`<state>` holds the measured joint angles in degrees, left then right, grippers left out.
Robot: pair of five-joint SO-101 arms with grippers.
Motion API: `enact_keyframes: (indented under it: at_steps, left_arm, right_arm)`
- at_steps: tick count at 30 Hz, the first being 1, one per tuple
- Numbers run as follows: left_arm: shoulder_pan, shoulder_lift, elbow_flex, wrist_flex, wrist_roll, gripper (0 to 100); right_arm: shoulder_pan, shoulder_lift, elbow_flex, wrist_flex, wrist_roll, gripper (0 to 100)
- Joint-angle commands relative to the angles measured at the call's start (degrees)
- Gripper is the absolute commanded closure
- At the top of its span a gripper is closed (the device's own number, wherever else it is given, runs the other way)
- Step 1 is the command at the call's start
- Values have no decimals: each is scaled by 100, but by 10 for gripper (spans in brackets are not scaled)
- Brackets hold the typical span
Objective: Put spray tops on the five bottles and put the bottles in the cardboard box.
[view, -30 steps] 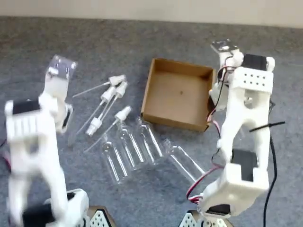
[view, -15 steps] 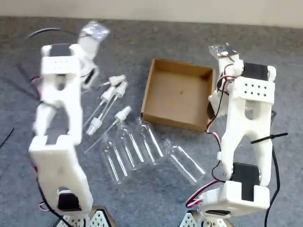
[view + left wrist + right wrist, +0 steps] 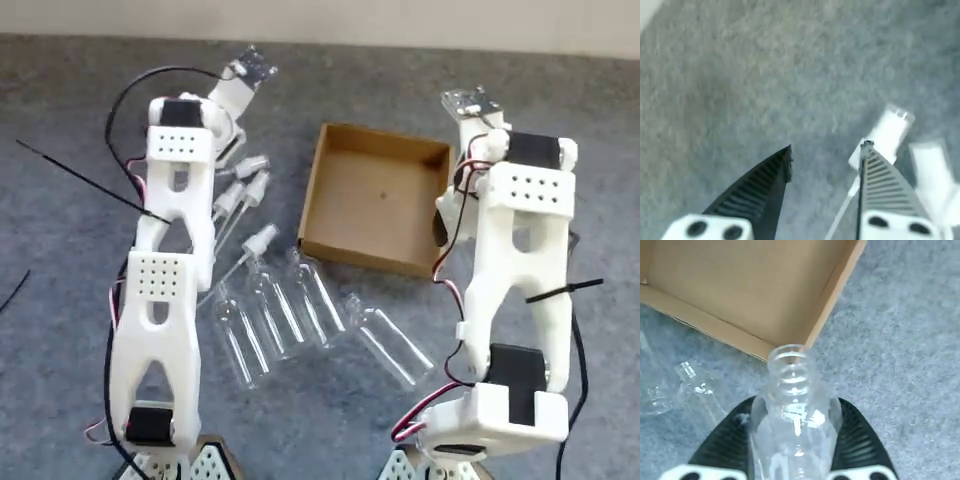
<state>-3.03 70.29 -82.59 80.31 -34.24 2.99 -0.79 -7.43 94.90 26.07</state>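
High view: 4 bottles [image 3: 275,312] lie between my arms. Left wrist view: left gripper [image 3: 826,148] gapes, a spray top [image 3: 885,134] just outside one finger; I should centre on it before closing. Right wrist view: right gripper [image 3: 794,409] clamps a bottle [image 3: 790,385], cardboard box [image 3: 750,280] just ahead.

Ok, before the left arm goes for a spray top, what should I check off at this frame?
1. Hold: right gripper shut on the bottle: ok.
2. Neck of that bottle bare and clear of the fingers: ok.
3. Opening: left gripper open: ok.
4. Aim: spray top centred in the left gripper's opening: not ok, it lies by one fingertip.
5. Target: cardboard box has room for bottles: ok.
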Motion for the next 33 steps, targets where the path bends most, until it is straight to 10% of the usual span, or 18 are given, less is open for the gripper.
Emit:
enact_keyframes:
  at_steps: [1, 33]
  left_arm:
    - [277, 127, -347, 62, -18, 793]
    - [418, 629, -66, 193, -35, 809]
  right_arm:
    - [-127, -286, -22, -92, -62, 995]
    - [-163, -286, -22, -48, -44, 995]
